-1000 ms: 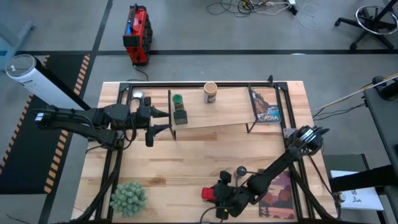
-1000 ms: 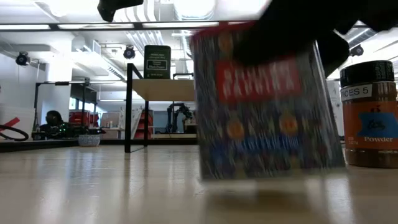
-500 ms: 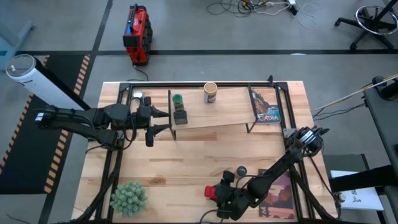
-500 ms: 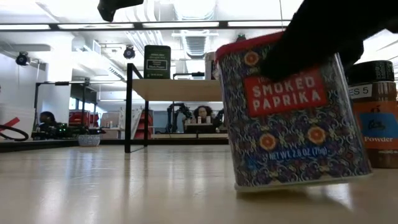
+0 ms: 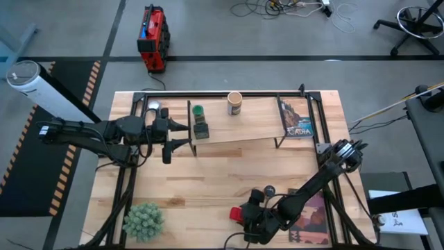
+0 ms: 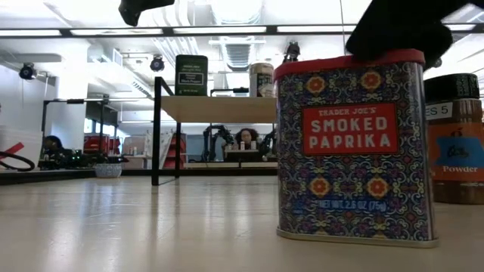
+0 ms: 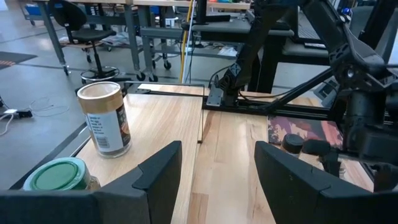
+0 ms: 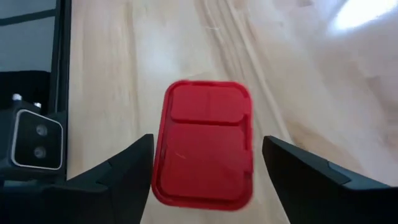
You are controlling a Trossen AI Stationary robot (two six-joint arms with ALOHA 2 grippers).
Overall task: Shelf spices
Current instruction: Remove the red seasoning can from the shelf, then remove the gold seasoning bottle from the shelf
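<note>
We note the red tin (image 6: 354,147) now stands upright and square on the bench (image 5: 208,173), near the front edge; a second ago it was tilted and smeared with motion under the right end effector (image 8: 205,171). Half a second ago it still leaned, with the dark fingers over its lid. In the right wrist view the fingers (image 8: 112,174) now sit spread to either side of the red lid, with a clear gap on both sides, so the grip has been let go. The right end effector is open, directly above the tin.

The left end effector (image 7: 217,168) waits at the left end of the shelf (image 5: 257,114), fingers apart and holding nothing; it has not shifted.

On the shelf we see the green-lidded jar (image 5: 198,111) beside the dark tin, and the tan cylinder (image 5: 234,103). The brown jar (image 6: 456,140) stands on the bench just beside the red tin.

Our reading: the red tin was only righted or repositioned, not shelved. It remains well apart from the shelf.
</note>
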